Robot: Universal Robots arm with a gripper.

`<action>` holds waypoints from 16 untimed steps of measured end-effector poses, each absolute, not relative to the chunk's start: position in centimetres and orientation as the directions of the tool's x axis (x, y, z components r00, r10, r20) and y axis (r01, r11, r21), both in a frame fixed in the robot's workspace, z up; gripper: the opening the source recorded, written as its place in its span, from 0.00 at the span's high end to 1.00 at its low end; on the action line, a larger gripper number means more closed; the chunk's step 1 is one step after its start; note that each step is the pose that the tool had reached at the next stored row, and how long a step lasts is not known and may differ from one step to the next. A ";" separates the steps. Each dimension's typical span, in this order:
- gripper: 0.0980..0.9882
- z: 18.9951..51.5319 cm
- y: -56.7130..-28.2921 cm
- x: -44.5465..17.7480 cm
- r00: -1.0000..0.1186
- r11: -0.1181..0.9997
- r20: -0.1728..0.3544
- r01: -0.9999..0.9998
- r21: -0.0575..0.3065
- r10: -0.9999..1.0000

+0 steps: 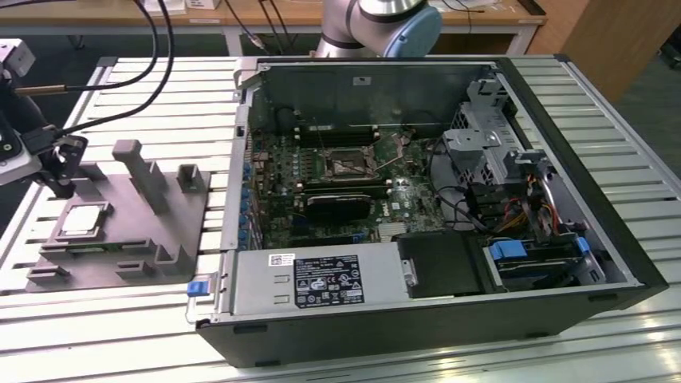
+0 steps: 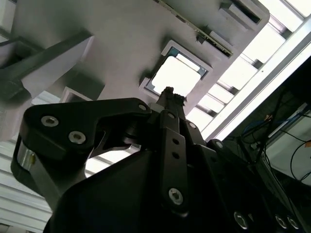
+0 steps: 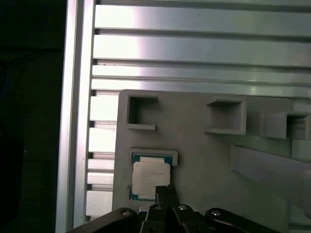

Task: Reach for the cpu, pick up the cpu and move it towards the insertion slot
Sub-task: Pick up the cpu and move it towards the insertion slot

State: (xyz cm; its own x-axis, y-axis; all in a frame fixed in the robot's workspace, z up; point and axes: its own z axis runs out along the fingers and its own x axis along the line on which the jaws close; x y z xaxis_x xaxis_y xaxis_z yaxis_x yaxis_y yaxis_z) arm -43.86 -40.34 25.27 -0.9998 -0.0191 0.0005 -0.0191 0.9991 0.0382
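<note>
a: any writing you can read from here?
b: not really. there's a black and white label on the silver power supply box at the near edge of the computer case, and a small white sticker just beside it, but i can't make out the print. the cpu has faint marks on its shiny top, and i can't read those either
a: where's the cpu sitting?
b: flat in a shallow square recess of the grey holder plate, close to the plate's edge
a: and the gripper?
b: the gripper hangs just over the cpu at one edge of the chip, fingertips pressed together with nothing between them. it isn't touching the metal top
a: the insertion slot?
b: the insertion slot is on the green motherboard inside the open case, well apart from the chip, off to the exterior view's right of the plate
a: what's it all standing on?
b: a slatted aluminium table, plate and case side by side, with a wooden bench behind it
</note>
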 end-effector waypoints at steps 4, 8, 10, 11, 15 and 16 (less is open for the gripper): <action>0.99 24.7 -40.4 -44.0 -1.000 0.999 0.001 -0.019 0.038 -0.019; 0.99 24.0 -40.5 -44.2 -1.000 0.999 0.000 -0.019 0.038 -0.019; 0.99 23.6 -40.5 -44.3 -1.000 0.999 0.001 -0.019 0.038 -0.019; 0.99 23.4 -40.6 -44.4 -1.000 0.999 0.000 -0.019 0.038 -0.019; 0.99 22.7 -40.8 -44.4 -1.000 0.999 0.000 -0.019 0.038 -0.019; 0.99 22.5 -40.8 -44.4 -1.000 0.999 0.000 -0.019 0.038 -0.019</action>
State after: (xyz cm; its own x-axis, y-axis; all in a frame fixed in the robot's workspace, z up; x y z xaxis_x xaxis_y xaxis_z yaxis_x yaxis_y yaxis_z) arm -44.43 -40.83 22.51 -0.9998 -0.0191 0.0004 -0.0191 0.9991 0.0383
